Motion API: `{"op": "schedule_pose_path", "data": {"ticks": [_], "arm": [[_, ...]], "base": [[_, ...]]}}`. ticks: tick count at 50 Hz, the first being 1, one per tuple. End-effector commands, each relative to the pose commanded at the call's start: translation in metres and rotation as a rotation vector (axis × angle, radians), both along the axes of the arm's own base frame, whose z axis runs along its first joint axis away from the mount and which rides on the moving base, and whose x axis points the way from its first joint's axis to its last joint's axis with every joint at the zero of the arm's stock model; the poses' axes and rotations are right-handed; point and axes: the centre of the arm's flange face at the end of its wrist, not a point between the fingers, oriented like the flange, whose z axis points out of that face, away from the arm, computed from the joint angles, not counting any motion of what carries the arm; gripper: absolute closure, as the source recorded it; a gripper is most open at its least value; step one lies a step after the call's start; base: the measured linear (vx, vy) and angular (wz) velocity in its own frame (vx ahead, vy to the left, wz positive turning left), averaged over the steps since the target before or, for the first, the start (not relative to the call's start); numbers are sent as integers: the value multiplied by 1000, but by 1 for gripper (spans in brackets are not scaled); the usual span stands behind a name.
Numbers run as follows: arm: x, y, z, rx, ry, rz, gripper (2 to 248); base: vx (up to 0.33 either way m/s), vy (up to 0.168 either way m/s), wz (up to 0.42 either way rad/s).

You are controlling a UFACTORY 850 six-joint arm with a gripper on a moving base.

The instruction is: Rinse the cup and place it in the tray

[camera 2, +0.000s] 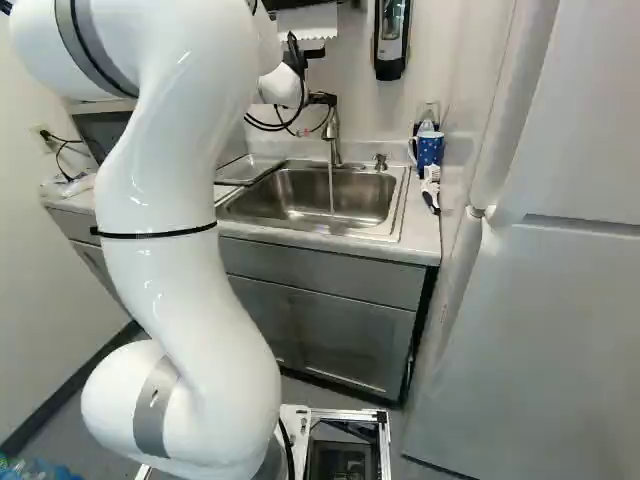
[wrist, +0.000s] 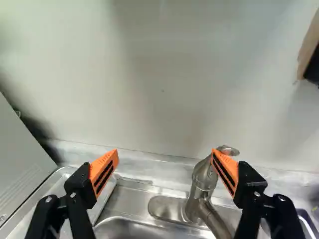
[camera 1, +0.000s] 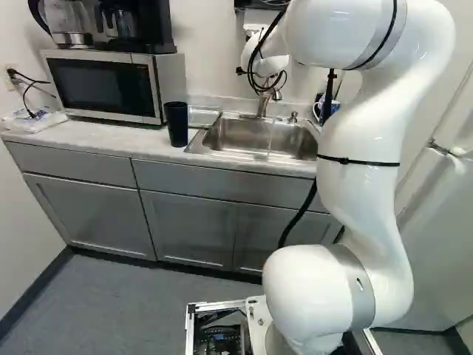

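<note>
Holds jaws apart near the curved silver metal faucet (wrist: 202,180), away from the dark-blue cylindrical cup (camera 1: 177,124) on the pale marbled counter (camera 1: 96,136).

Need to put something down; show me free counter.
Room: the counter strip in front of the microwave, between the white package and dark cup. Crowded: beside the sink, around the blue mug.
</note>
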Motion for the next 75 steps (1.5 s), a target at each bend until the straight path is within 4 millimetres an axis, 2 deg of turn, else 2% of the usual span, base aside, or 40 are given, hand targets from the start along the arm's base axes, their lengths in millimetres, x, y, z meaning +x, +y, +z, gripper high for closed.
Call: {"op": "schedule_pose_path", "data": {"ticks": [14,22,75], "arm": [[-1,0,0,0,0,0,3],[-8,0,1,0,4,-1,3],[-113,-19,8,2,34,-41,3]], "base": [[0,0,0],[0,0,0],[0,0,0]]}}
